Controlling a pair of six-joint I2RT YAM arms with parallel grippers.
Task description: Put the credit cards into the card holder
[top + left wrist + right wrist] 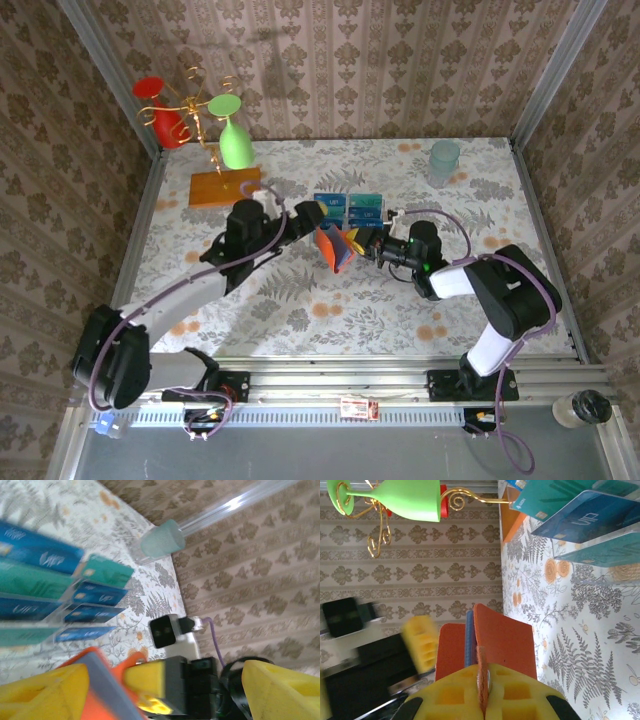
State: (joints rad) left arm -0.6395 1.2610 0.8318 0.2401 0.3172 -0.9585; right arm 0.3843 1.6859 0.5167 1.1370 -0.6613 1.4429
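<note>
right gripper (482, 692) jaws are clamping shut on a flap of the card holder (506, 641), holding it upright mid-counter (300, 300) near the credit cards (348, 208). left gripper (310, 228) jaws are gaping, gripping nothing. Risk: thin edge pinch, holder pivoting or folding if nudged.

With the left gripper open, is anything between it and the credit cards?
Yes. The card holder, clamped by the right gripper, stands partly between the open fingers of the left gripper, on the near side of the credit cards. Beyond the holder, nothing visible blocks the cards.
</note>
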